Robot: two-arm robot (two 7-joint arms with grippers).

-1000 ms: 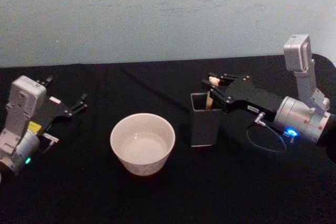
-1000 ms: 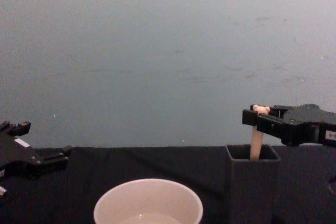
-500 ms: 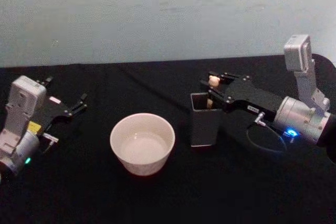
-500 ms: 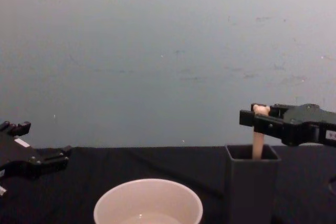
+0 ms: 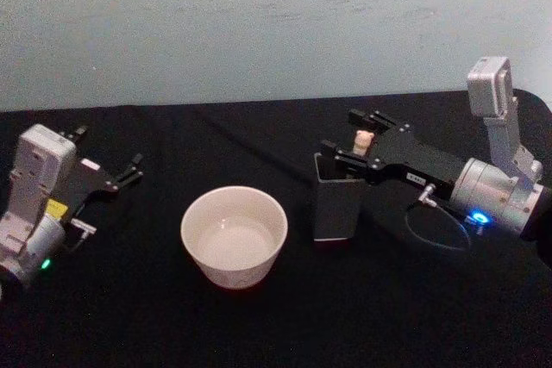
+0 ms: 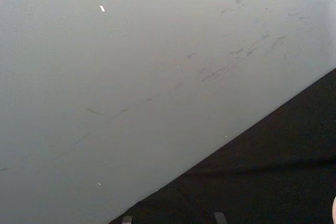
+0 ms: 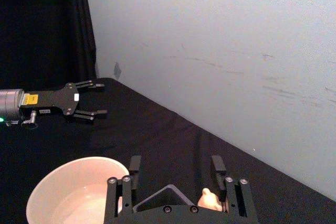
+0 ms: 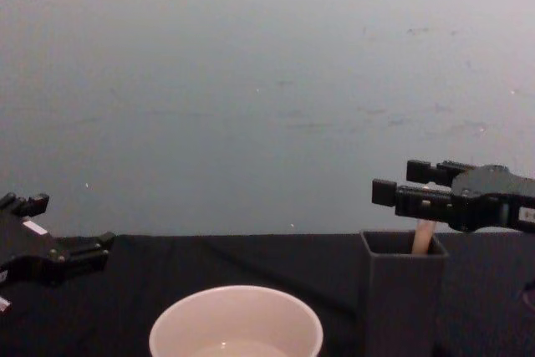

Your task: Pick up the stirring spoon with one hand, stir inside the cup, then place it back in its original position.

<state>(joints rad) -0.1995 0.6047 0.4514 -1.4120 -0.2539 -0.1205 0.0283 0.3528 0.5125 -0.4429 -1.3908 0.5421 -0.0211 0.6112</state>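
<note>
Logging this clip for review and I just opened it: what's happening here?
The right gripper hangs over the dark holder, its fingers spread open on either side of the stirring spoon, which stands in the holder with its bear head poking out. It isn't gripping the spoon. The cream cup sits left of the holder. The left gripper is parked open at the far left.
</note>
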